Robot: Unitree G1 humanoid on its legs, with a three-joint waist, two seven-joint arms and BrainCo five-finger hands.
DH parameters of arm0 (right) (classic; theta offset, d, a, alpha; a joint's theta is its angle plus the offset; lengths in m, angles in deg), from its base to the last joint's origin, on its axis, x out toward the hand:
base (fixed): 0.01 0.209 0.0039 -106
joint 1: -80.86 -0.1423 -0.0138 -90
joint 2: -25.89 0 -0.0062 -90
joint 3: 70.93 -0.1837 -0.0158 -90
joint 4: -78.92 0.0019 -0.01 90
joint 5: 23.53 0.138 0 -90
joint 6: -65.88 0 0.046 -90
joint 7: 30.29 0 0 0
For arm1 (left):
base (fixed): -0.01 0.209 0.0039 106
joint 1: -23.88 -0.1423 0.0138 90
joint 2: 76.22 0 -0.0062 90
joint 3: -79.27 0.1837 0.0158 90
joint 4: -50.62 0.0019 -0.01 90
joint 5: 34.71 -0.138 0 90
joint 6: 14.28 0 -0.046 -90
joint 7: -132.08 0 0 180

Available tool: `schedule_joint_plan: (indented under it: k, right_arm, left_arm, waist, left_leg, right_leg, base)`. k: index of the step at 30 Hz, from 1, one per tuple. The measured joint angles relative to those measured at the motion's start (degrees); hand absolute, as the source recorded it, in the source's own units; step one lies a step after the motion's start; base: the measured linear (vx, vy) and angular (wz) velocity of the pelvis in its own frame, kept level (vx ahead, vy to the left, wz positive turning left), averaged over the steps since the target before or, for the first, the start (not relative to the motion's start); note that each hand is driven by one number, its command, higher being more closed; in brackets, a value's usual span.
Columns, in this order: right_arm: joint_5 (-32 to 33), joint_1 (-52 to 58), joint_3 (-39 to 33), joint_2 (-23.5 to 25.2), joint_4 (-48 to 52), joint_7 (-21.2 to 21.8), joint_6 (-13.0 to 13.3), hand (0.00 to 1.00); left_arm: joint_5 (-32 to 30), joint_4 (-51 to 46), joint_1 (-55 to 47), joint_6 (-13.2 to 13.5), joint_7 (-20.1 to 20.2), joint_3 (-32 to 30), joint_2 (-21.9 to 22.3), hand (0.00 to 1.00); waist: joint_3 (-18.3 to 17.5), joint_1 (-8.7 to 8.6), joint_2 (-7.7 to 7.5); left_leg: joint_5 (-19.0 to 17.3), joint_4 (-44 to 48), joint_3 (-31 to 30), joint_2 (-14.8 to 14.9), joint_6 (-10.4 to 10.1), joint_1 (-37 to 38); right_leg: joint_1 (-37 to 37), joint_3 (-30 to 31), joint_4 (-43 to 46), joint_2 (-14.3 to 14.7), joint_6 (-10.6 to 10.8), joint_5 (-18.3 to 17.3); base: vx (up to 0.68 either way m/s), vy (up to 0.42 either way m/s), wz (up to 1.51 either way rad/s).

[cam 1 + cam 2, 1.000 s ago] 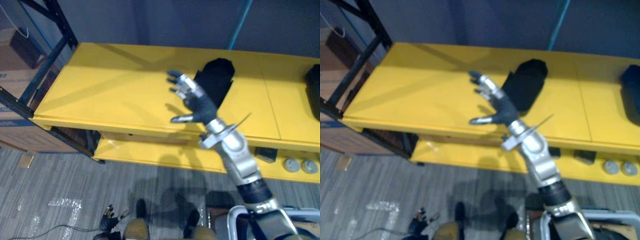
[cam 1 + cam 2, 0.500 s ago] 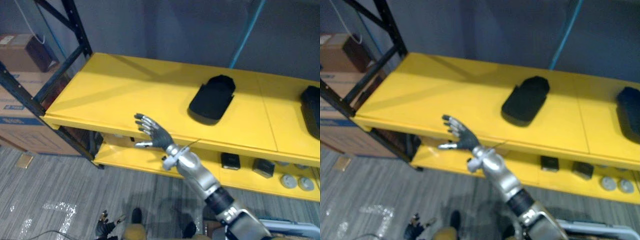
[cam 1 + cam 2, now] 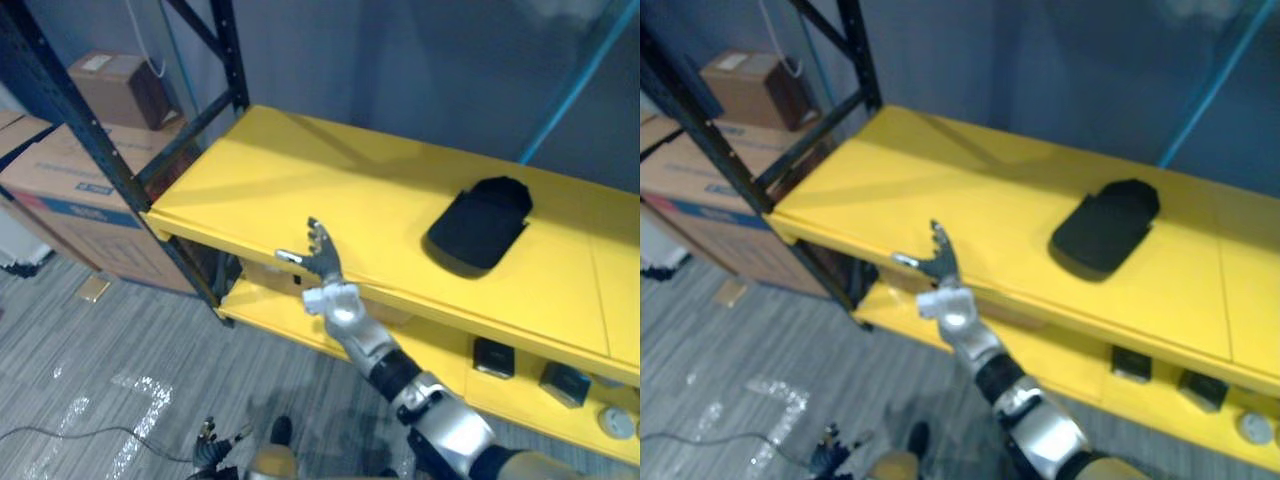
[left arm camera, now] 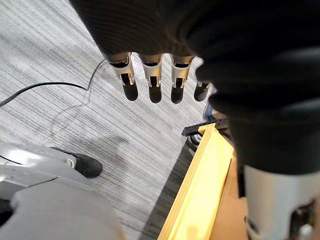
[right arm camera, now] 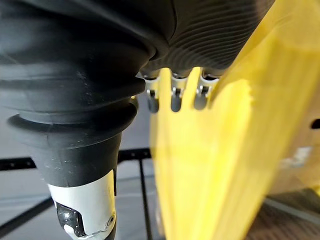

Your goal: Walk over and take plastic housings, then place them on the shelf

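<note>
**Housing on the top shelf, my right hand empty at its edge**

The black plastic housing (image 3: 479, 224) lies flat on the yellow top shelf (image 3: 300, 170), towards its right part and back from the front edge. It is well apart from both of my hands.

My right hand (image 3: 322, 256) is raised in front of the shelf's front edge, to the left of the housing and nearer to me. Its fingers are spread and straight, the thumb out to the side, and it holds nothing. In the right wrist view my fingertips (image 5: 174, 101) point along the yellow surface.

My left hand (image 4: 153, 75) hangs over the grey striped floor (image 3: 90, 390), fingers straight and side by side, with nothing in them.

On the lower shelf sit two small black boxes (image 3: 491, 356) and, further right, a round grey part (image 3: 617, 421). A black rack upright (image 3: 90, 140) stands at the shelf's left end, with cardboard boxes (image 3: 70, 185) behind it.
</note>
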Motion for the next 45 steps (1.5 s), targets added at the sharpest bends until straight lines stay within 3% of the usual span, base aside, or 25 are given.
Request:
schedule_joint_plan:
  k: [4,12,14,20,25,35,45]
  right_arm:
    - [-0.8,-5.8,-4.8,-0.4,-1.0,-3.7,0.6,0.00]
    - [-0.8,-11.5,-7.2,-1.1,2.7,-5.2,4.2,0.00]
    - [-0.5,-12.2,-9.1,-1.3,2.9,-6.4,3.2,0.00]
    - [4.9,-13.8,-14.3,-4.8,-6.8,-8.4,-5.3,0.00]
    - [9.3,-14.5,-16.8,-7.3,-13.7,-9.4,-8.4,0.00]
    - [10.0,-14.9,-19.4,-8.9,-14.4,-10.0,-8.6,0.00]
    - [10.5,-6.5,-21.0,-9.2,-7.1,-10.1,-5.4,0.00]
  left_arm:
    - [0.0,0.2,0.0,0.1,0.0,0.2,0.0,0.00]
    - [0.2,0.5,0.2,0.1,0.5,0.1,0.1,0.00]
    - [0.1,0.5,0.2,0.2,0.6,-0.1,0.1,0.00]
    - [0.2,1.1,0.8,-0.5,0.7,-0.2,0.1,0.00]
    - [0.6,1.2,1.4,-1.7,0.6,-0.1,0.1,0.00]
    - [2.4,1.9,2.4,-1.9,0.5,0.3,0.7,0.00]
    - [2.8,1.9,3.2,-1.8,0.5,0.3,1.1,0.00]
  waist:
    - [0.0,-0.07,0.37]
    - [0.0,-0.01,0.48]
    - [0.0,-0.01,0.48]
    - [0.0,0.18,0.48]
    - [0.0,0.76,0.52]
    - [0.8,0.98,1.81]
    - [1.1,-0.40,2.23]
  left_leg:
    - [0.2,0.0,-0.3,0.7,-0.3,-0.5]
    - [0.2,0.0,-1.1,2.3,-0.5,-0.9]
    - [0.3,0.0,-1.2,2.4,-0.4,-1.0]
    - [0.6,0.0,-1.3,2.5,-0.9,-1.0]
    - [0.6,0.0,-1.3,2.8,-1.0,-1.1]
    - [0.9,0.0,-1.3,2.4,-1.4,-0.8]
    - [0.4,0.0,0.4,1.2,-1.0,-0.1]
  right_leg:
    - [-0.1,0.0,0.3,0.8,-0.3,-0.2]
    - [0.0,-0.9,0.3,2.3,-1.1,-0.7]
    - [0.0,-1.0,0.3,2.4,-1.1,-0.7]
    - [0.0,-1.0,0.3,2.6,-1.2,-0.8]
    - [-0.1,-1.0,0.3,2.8,-1.3,-0.9]
    - [-0.2,-1.2,0.5,2.4,-1.3,-0.9]
    - [-0.2,-0.3,0.5,0.9,-0.6,-0.5]
  base:
    - [-0.05,-0.022,0.01]
    - [-0.03,-0.038,0.04]
    - [0.00,-0.009,0.03]
    - [0.00,0.000,0.00]
    - [0.00,0.000,0.00]
    - [0.00,0.000,0.00]
    - [0.01,0.023,-0.05]
